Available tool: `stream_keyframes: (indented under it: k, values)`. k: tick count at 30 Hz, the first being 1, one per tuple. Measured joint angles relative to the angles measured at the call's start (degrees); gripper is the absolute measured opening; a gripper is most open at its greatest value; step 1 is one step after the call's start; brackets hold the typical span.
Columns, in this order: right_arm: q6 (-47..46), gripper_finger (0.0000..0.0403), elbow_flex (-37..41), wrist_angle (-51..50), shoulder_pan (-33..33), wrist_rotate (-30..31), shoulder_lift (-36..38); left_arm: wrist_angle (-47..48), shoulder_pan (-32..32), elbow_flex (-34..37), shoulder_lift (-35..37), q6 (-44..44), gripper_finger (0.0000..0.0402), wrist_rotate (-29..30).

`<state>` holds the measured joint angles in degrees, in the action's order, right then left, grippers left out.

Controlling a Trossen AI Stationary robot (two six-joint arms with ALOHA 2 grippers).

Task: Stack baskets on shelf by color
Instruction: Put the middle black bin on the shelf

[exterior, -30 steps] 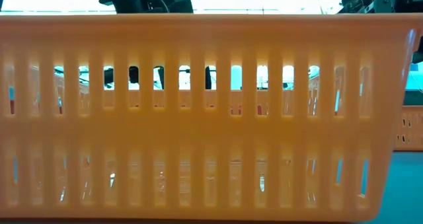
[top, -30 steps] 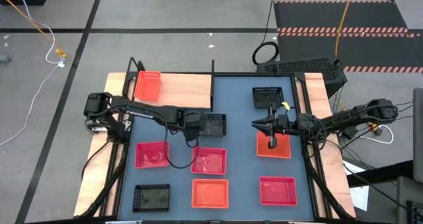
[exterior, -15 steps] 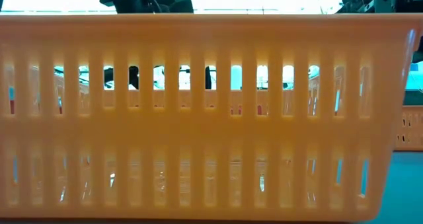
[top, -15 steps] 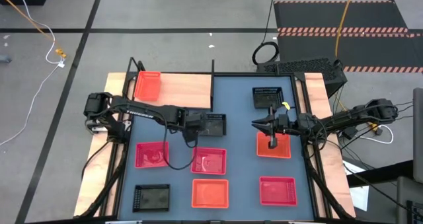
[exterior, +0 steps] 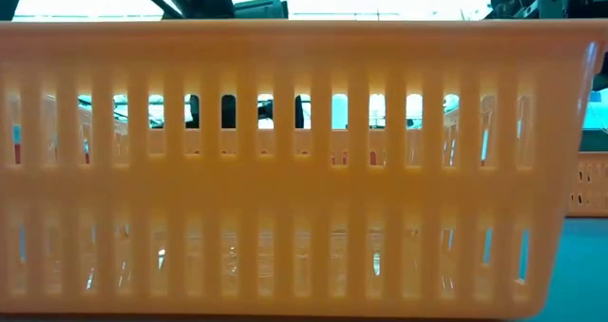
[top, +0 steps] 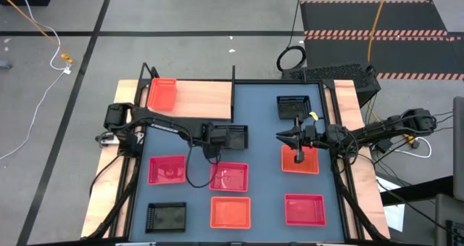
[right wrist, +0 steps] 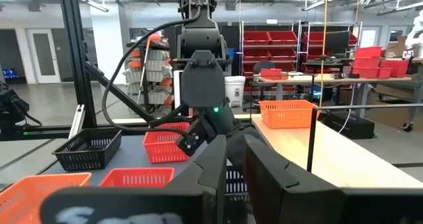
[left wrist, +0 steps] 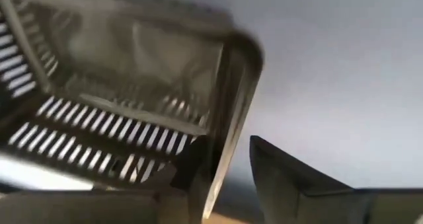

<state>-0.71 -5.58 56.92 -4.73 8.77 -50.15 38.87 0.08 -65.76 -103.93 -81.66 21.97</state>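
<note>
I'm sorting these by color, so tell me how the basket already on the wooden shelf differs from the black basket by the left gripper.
The orange basket sits on the shelf, in its far left corner; the black basket sits on the blue-grey tabletop just off the shelf's edge. Nothing touches the orange basket, while the left gripper has its fingers across the black basket's rim. Both are shallow, slotted and rectangular.

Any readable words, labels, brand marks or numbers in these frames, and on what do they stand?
None can be read.
Left dark robot arm: pale lettering along it, too small to read.
Right dark robot arm's wrist: pale marks, blurred, unreadable.
Orange plastic baskets: no label visible.
</note>
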Motion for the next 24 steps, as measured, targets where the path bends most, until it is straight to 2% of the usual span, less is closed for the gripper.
stream_keyframes:
  k: [6,8,13,18,24]
  values:
    - [0.31,0.0045,0.00,-0.02,0.00,0.03,0.00,0.48,-0.23,-0.17,2.00,6.86,0.0026,0.06]
    - [0.06,0.0045,0.00,-0.01,0.00,0.05,0.00,0.94,-0.51,-0.15,2.61,8.69,0.0011,-0.71]
    - [-0.74,0.0045,-0.02,0.03,0.00,0.03,0.00,1.97,-3.00,-0.15,5.70,12.48,0.0021,-1.56]
    - [-0.92,0.0045,-0.04,0.46,0.00,0.06,-0.02,4.61,-6.50,-0.15,11.50,18.13,0.0008,-1.57]
    - [-1.62,0.0045,-0.04,0.43,0.00,0.12,0.00,6.14,-10.03,-0.15,19.41,37.10,0.0020,-2.90]
